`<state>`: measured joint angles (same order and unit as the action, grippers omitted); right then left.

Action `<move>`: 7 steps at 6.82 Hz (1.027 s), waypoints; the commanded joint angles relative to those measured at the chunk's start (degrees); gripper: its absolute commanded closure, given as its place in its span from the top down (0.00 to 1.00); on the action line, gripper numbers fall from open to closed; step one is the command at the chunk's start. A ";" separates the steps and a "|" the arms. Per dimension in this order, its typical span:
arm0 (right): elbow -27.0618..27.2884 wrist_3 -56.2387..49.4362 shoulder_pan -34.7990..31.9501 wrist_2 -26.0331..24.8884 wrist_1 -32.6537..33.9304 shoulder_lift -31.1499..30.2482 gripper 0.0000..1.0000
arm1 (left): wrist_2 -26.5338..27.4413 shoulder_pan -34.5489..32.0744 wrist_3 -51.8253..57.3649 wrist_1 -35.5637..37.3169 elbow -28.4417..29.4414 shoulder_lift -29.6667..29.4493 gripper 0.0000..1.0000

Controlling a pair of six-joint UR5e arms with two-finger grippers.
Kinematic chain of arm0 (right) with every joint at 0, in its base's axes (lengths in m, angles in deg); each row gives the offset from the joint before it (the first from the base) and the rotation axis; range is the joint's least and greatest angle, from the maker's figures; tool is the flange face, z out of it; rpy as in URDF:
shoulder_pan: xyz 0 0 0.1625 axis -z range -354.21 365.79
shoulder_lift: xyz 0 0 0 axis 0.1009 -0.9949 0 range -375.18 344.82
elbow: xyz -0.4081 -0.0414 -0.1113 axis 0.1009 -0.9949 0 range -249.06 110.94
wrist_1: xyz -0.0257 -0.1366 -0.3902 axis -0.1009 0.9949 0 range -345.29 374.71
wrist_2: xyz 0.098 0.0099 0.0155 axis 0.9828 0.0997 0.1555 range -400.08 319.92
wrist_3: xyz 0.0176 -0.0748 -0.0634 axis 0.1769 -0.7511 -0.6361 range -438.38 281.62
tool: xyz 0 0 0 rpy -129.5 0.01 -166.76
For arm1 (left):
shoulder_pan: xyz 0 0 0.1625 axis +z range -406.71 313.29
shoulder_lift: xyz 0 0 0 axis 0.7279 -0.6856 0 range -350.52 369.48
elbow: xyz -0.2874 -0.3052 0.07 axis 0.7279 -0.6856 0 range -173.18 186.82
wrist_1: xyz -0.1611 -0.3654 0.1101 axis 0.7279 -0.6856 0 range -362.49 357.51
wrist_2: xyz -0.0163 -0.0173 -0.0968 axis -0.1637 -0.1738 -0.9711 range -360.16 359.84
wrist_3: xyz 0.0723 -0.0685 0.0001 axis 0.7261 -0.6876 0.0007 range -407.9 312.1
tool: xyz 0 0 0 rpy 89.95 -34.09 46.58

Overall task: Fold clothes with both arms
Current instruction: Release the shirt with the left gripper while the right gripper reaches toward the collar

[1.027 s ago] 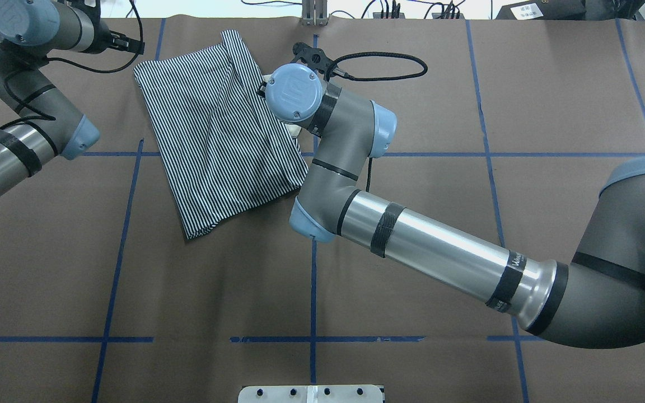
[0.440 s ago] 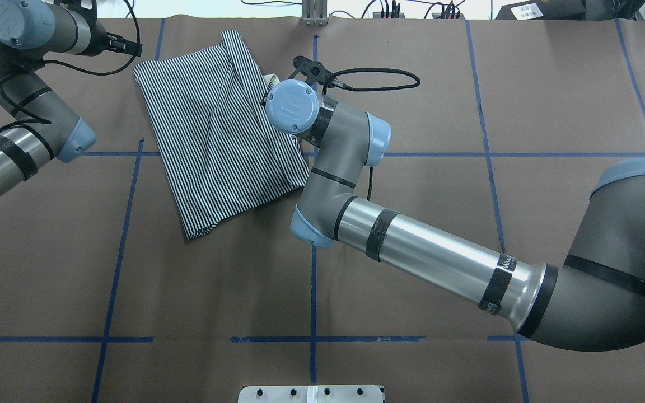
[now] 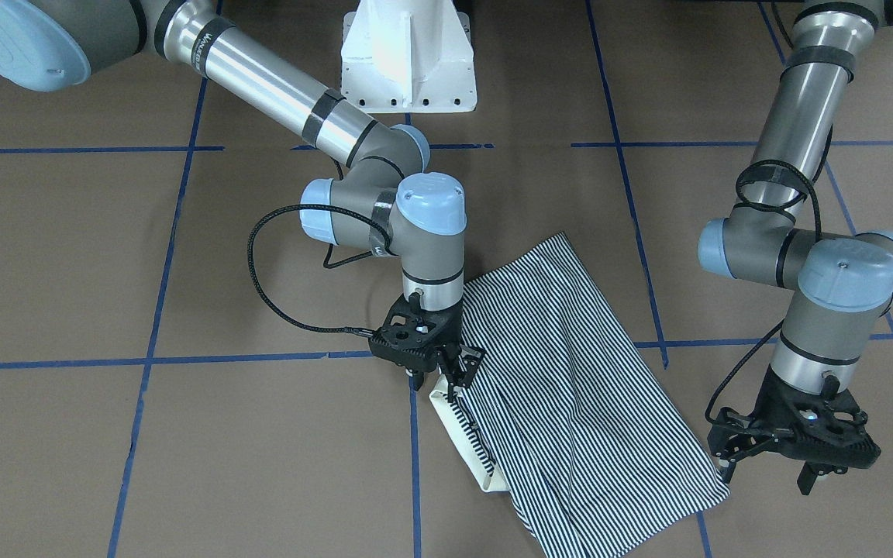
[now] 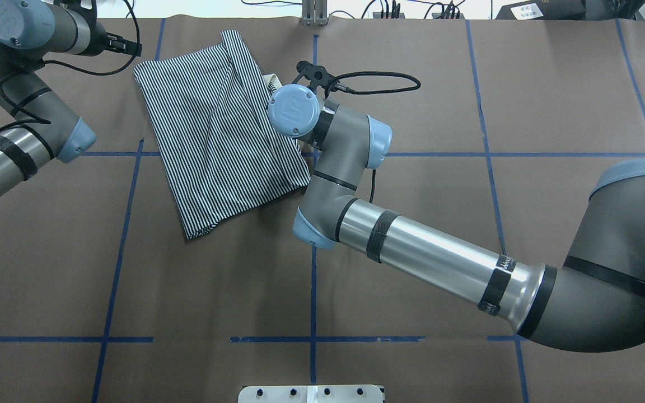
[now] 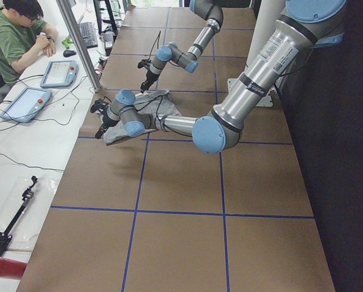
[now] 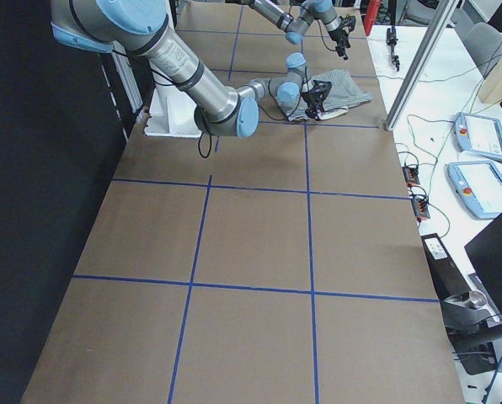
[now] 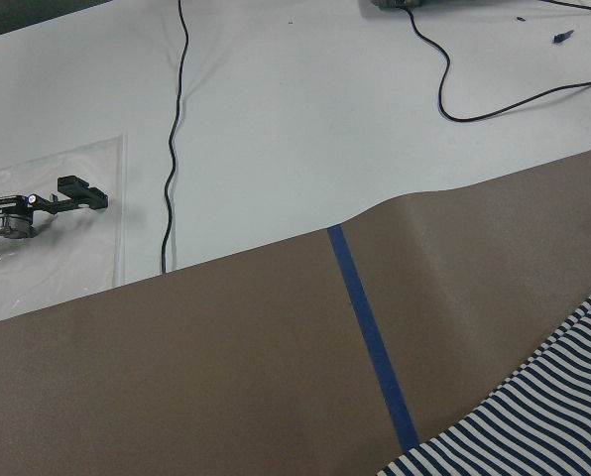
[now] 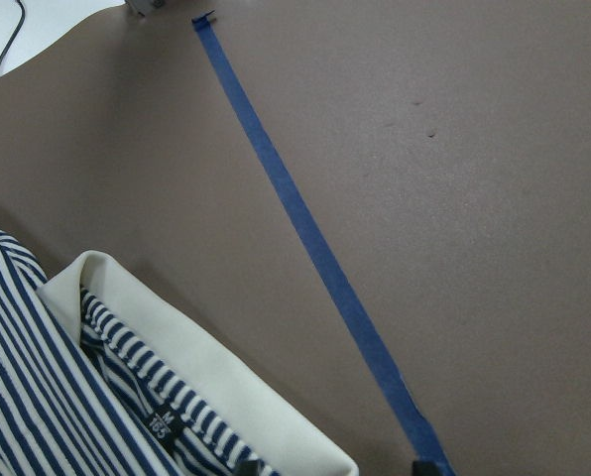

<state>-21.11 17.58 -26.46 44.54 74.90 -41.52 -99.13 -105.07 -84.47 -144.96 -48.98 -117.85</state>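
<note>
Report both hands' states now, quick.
Left hand: open, empty, beside the shirt.
Right hand: open, at the collar, not gripping it.

The folded polo shirt [image 4: 216,129] lay on the far part of the table [image 4: 412,252], left of centre. Its collar [image 8: 206,372] ran along its right edge, with the right gripper [image 3: 439,380] over the collar's near end. The left gripper [image 3: 764,473] stood just off the shirt's far left corner.
</note>
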 commanded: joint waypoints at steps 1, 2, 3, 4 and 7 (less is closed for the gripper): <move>-0.31 0.37 0.52 -0.78 -0.24 0.07 0.60 | 0.00 0.00 0.00 0.00 0.00 0.06 1.00; -0.31 0.37 0.87 -1.48 -0.24 0.07 0.60 | 0.00 0.00 0.00 0.00 0.00 0.06 1.00; -0.49 0.89 1.05 -1.83 -0.33 0.07 0.60 | 0.00 0.00 0.00 0.00 0.00 0.06 1.00; -0.58 1.85 1.31 -2.36 -0.42 0.15 0.52 | 0.00 0.00 0.00 0.00 0.00 0.06 1.00; -0.58 4.59 1.49 -2.54 -0.33 0.15 0.00 | 0.00 0.00 -0.09 0.00 -0.09 0.06 1.00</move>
<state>-21.68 21.45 -24.98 41.99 74.50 -41.37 -99.13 -105.07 -84.52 -144.96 -49.05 -117.79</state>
